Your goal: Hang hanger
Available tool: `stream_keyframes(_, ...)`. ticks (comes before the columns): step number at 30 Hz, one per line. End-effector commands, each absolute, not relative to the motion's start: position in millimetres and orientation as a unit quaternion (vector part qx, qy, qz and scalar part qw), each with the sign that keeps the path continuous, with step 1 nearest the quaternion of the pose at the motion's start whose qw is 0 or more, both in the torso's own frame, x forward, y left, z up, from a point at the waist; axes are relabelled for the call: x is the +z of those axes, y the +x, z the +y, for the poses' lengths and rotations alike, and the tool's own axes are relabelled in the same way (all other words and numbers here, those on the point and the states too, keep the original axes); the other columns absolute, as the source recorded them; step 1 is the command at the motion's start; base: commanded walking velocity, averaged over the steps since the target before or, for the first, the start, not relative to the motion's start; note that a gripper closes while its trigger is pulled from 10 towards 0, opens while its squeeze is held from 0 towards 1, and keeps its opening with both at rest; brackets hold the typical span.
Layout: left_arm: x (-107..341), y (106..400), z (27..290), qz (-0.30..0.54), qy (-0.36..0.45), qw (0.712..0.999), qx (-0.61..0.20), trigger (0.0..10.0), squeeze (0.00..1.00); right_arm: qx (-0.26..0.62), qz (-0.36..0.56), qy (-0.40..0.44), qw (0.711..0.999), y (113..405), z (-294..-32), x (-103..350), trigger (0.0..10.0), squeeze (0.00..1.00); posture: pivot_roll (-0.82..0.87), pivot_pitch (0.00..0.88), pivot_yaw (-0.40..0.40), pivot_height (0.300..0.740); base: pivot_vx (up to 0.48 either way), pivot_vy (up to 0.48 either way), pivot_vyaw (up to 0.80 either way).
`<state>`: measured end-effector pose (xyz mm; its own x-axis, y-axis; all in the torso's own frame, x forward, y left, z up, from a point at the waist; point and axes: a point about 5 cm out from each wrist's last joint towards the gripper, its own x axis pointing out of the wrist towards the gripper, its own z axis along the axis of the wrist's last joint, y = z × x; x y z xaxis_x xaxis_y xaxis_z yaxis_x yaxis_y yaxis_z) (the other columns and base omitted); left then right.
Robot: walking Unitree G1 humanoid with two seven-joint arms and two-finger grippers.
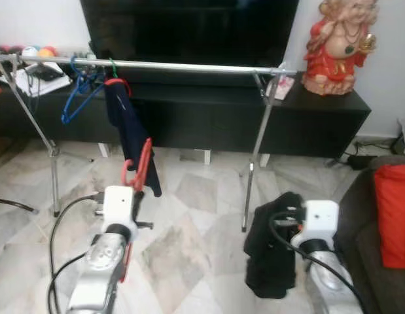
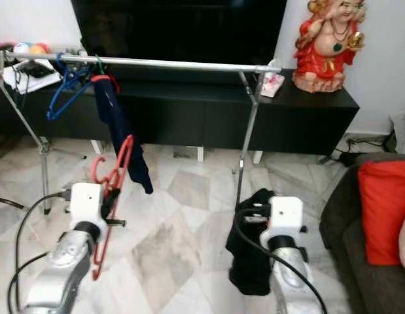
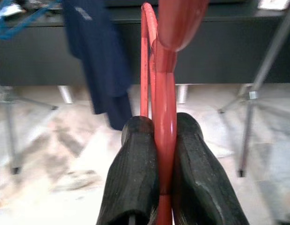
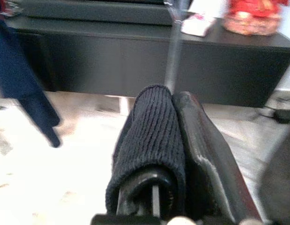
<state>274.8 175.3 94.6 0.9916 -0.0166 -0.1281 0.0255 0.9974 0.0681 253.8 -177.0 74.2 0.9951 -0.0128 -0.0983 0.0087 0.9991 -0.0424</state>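
A red hanger (image 1: pixel 140 169) is pinched edge-on in my left gripper (image 3: pixel 156 140), whose two black fingers (image 3: pixel 135 178) press on its stem; it stands low in front of me at the left. A silver clothes rail (image 1: pixel 189 66) spans the room ahead, carrying a navy garment (image 1: pixel 127 124) on a red hanger and a blue hanger (image 1: pixel 78 95) near its left end. My right gripper (image 4: pixel 175 101) is shut on a black knitted garment (image 1: pixel 271 252) that hangs down from it at the lower right.
Behind the rail stands a long black TV cabinet (image 1: pixel 307 124) with a dark screen (image 1: pixel 189 29) and a red figurine (image 1: pixel 338 46). A dark sofa with a red cushion (image 1: pixel 393 212) is at the right. The rail's legs (image 1: pixel 251 183) stand on marble floor (image 1: pixel 189 242).
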Motion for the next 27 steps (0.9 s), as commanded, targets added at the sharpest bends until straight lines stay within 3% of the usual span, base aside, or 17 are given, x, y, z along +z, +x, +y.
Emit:
stream_keyframes(1,97.4,276.6,172.7,0.061,0.028,0.998,-0.013,10.0,0.0,-0.007,0.033,-0.03,0.999,256.5,-179.2,81.7,10.0,0.0,-0.09,0.0,0.013,0.74,0.0,0.292,0.0)
stream_keyframes(27,98.0,277.3,168.9,0.066,0.021,0.997,-0.03,10.0,0.0,-0.021,0.037,-0.039,0.998,261.8,-179.2,83.3,10.0,0.0,-0.1,0.0,0.023,0.74,0.0,0.321,0.0)
